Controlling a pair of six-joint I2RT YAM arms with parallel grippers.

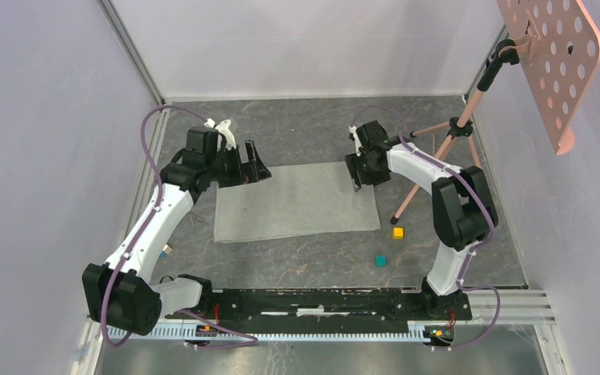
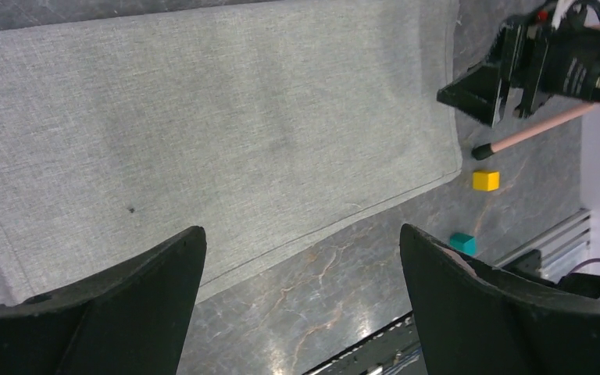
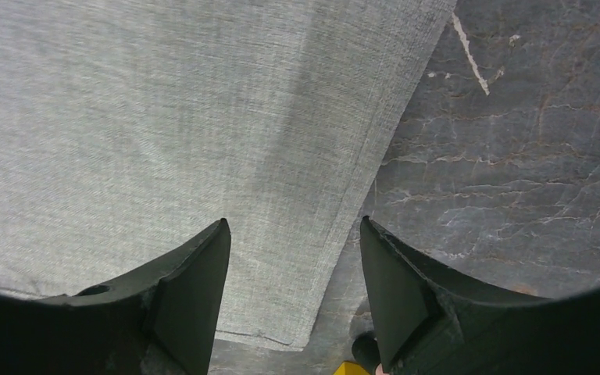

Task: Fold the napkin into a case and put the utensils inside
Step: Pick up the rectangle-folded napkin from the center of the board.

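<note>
The grey-green napkin lies flat and unfolded in the middle of the table. It also fills the left wrist view and the right wrist view. My left gripper hovers open over the napkin's far left corner, and its jaws stand wide apart with nothing between them. My right gripper hovers open at the far right corner, and its jaws straddle the napkin's right edge. It also shows in the left wrist view. I cannot make out the spoon or the fork in any view.
A yellow cube and a teal cube sit on the table right of the napkin's near corner. A tripod leg slants down by the right arm, under a perforated pink board. A black rail runs along the near edge.
</note>
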